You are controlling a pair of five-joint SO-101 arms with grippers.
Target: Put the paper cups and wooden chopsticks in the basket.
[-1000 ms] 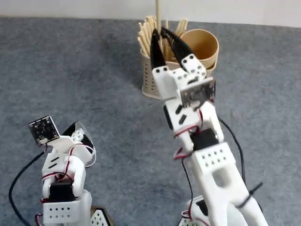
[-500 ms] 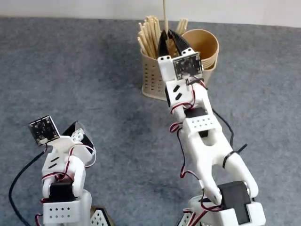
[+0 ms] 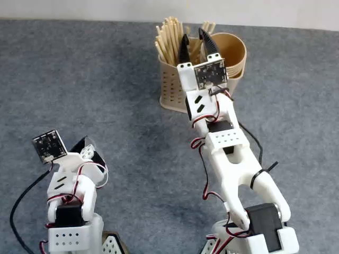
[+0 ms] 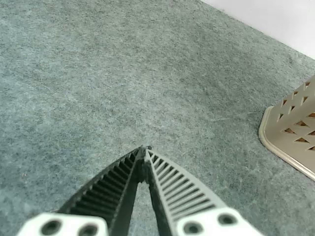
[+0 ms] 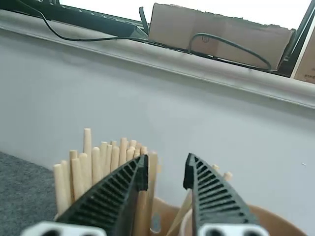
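A beige slotted basket [image 3: 172, 92] stands at the back of the grey felt table. It holds a bundle of wooden chopsticks [image 3: 168, 38] and stacked paper cups [image 3: 230, 50]. My right gripper [image 3: 195, 42] hangs open just above the basket, between the chopsticks and the cups, with nothing between its fingers. From the right wrist, the chopstick tops [image 5: 98, 164] rise beside the open gripper [image 5: 166, 171], and a cup rim [image 5: 268, 221] lies below. My left gripper [image 3: 87, 150] rests shut and empty at the front left, its tip [image 4: 144, 150] over bare felt, far from the basket's corner [image 4: 293, 132].
A pale wall [image 5: 147, 98] runs right behind the basket, with a ledge carrying cables and a cardboard box [image 5: 221, 32] above it. Open grey felt [image 3: 106, 79] lies to the left of the basket and between the two arms.
My right gripper held one chopstick upright over the basket; now it has opened and the chopstick has dropped in among the others. The left arm has not moved.
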